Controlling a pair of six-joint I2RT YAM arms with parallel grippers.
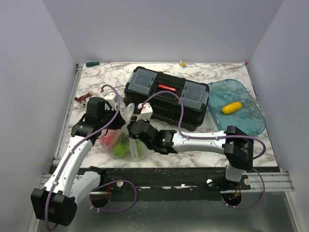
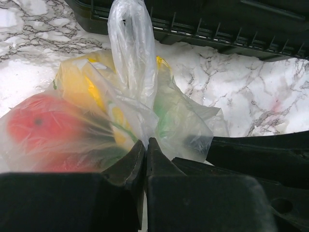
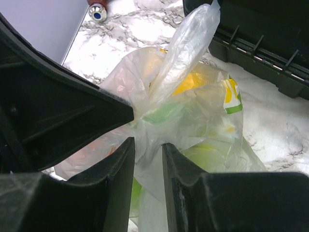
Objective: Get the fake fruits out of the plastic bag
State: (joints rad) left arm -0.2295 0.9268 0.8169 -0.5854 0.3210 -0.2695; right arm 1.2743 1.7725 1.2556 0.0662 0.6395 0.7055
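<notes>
The clear plastic bag (image 1: 126, 137) lies on the marble table in front of the black toolbox, its knotted neck standing up. Inside show a red fruit (image 2: 38, 123), a yellow one (image 2: 77, 82) and green ones (image 3: 159, 113). My left gripper (image 2: 146, 142) is shut on the bag's film just below the neck. My right gripper (image 3: 148, 142) reaches in from the right; its jaws stand a narrow gap apart with bag film between them. Both grippers meet at the bag's top (image 1: 131, 126). One yellow fruit (image 1: 231, 107) lies in the blue tray.
The black toolbox (image 1: 166, 96) stands right behind the bag. The translucent blue tray (image 1: 251, 121) is at the right. A red-handled tool (image 1: 83, 98) lies at the left edge, and small items lie along the back wall.
</notes>
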